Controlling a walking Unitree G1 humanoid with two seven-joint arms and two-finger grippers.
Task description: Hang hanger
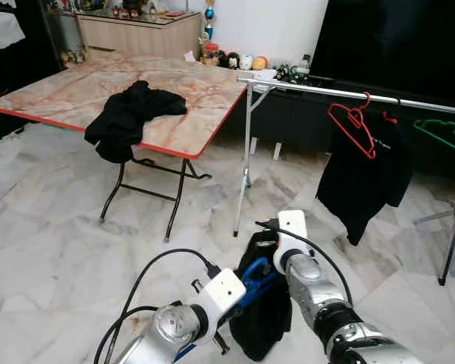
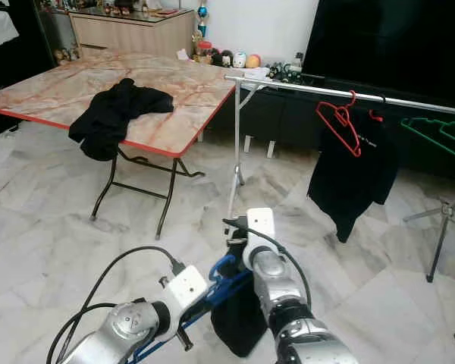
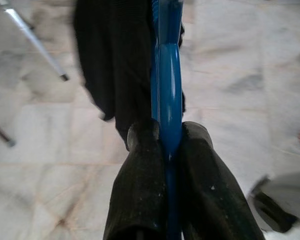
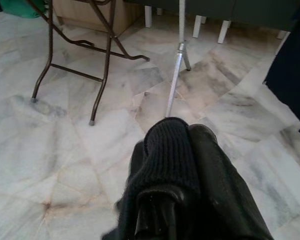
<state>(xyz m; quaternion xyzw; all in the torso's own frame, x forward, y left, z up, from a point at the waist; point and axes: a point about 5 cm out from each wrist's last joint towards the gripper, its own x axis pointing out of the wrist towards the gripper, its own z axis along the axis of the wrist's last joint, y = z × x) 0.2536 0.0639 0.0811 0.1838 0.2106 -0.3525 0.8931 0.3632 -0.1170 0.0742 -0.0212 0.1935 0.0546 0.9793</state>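
Left hand (image 3: 166,150) clamps a blue hanger (image 3: 167,75) low before the robot; a black garment (image 1: 262,318) hangs from the right hand above the marble floor (image 1: 53,227). Right hand (image 4: 177,150) is closed on a fold of this garment. Ahead, a clothes rail (image 1: 349,93) carries a red hanger (image 1: 354,125), a second black garment and a green hanger (image 1: 444,133). Another dark garment (image 1: 129,117) lies on the worktop (image 1: 68,95).
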